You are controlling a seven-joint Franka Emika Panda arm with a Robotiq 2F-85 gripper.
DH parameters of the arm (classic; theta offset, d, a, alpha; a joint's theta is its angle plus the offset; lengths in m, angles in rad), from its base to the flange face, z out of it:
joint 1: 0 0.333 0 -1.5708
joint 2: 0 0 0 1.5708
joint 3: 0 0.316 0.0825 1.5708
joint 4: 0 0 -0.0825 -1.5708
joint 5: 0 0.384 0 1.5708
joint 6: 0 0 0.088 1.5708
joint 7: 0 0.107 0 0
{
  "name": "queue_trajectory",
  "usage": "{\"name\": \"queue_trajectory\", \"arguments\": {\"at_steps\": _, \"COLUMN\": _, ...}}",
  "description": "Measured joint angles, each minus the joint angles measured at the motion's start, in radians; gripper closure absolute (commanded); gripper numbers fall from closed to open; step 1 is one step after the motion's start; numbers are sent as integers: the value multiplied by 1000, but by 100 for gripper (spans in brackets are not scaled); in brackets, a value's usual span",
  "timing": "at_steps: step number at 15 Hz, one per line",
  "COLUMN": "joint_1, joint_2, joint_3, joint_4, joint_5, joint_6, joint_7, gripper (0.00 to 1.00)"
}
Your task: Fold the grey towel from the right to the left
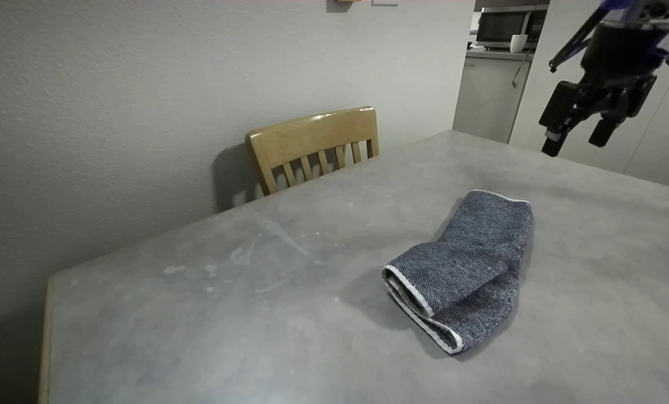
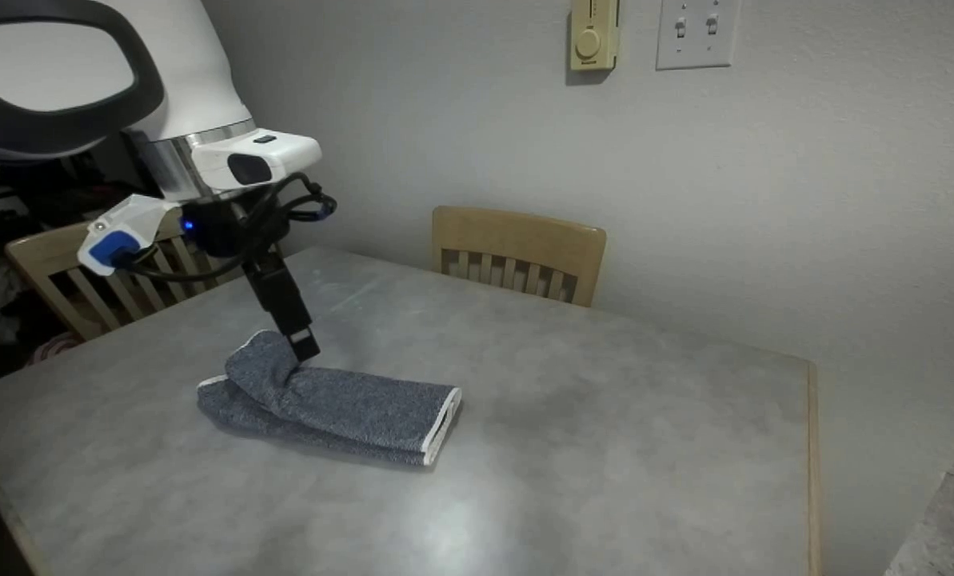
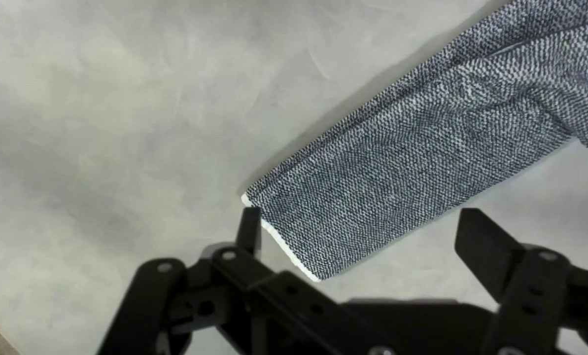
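The grey towel (image 1: 480, 258) lies on the table, long and layered, with a white hem at both ends. It also shows in the other exterior view (image 2: 365, 408), where a raised fold stands near its left end. In the wrist view the towel (image 3: 402, 167) runs diagonally, and its lower hemmed end lies between the fingers as seen from above. My gripper (image 3: 361, 212) is open with nothing between its fingers. It hovers above the table in an exterior view (image 1: 577, 140), apart from the towel. In an exterior view only one finger (image 2: 305, 346) shows clearly, overlapping the towel's raised fold.
A grey table (image 2: 604, 448) with a wooden edge carries the towel. A wooden chair (image 1: 317, 134) stands against the wall side, and another chair (image 2: 53, 248) stands behind the arm. A wall (image 1: 143, 101) borders the table. A microwave (image 1: 502, 28) and white mug (image 1: 518, 43) are far back.
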Motion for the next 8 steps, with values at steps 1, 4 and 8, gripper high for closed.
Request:
{"name": "queue_trajectory", "arguments": {"at_steps": 1, "joint_1": 0, "joint_2": 0, "joint_3": 0, "joint_4": 0, "joint_5": 0, "joint_6": 0, "joint_7": 0, "gripper": 0}}
{"name": "queue_trajectory", "arguments": {"at_steps": 4, "joint_1": 1, "joint_2": -1, "joint_3": 0, "joint_4": 0, "joint_5": 0, "joint_6": 0, "joint_7": 2, "gripper": 0}}
{"name": "queue_trajectory", "arguments": {"at_steps": 8, "joint_1": 1, "joint_2": 2, "joint_3": -7, "joint_4": 0, "joint_5": 27, "joint_6": 2, "joint_7": -38, "gripper": 0}}
